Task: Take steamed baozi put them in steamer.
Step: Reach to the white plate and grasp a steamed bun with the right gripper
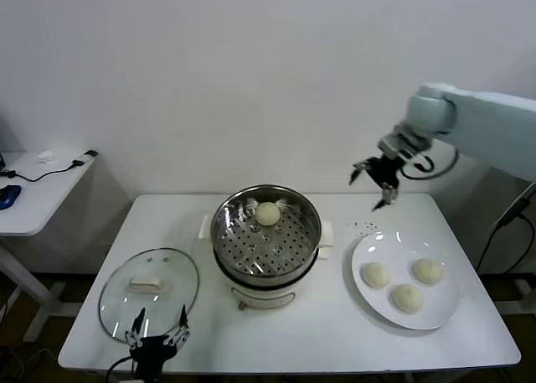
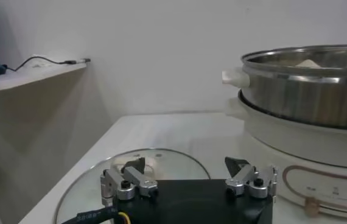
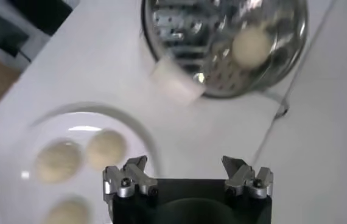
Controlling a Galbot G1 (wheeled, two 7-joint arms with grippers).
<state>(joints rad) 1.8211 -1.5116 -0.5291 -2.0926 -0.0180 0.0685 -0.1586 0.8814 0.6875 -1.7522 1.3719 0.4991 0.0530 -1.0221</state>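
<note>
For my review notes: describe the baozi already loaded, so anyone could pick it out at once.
Find the steel steamer at the table's middle, between the glass lid and the white plate. One baozi sits on its perforated floor by the far wall. Unlike the three plated buns, it lies alone.

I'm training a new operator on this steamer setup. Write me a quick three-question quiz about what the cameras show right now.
1. How many baozi lie on the white plate?
2. True or false: the steamer is empty.
3. Which gripper hovers high behind the plate? A) left gripper B) right gripper

Key:
1. Three; they sit close together on the plate.
2. False; one baozi rests on the perforated floor near the far wall.
3. B. It is open and holds nothing. The left gripper, also open, sits low at the table's near edge by the glass lid.
</note>
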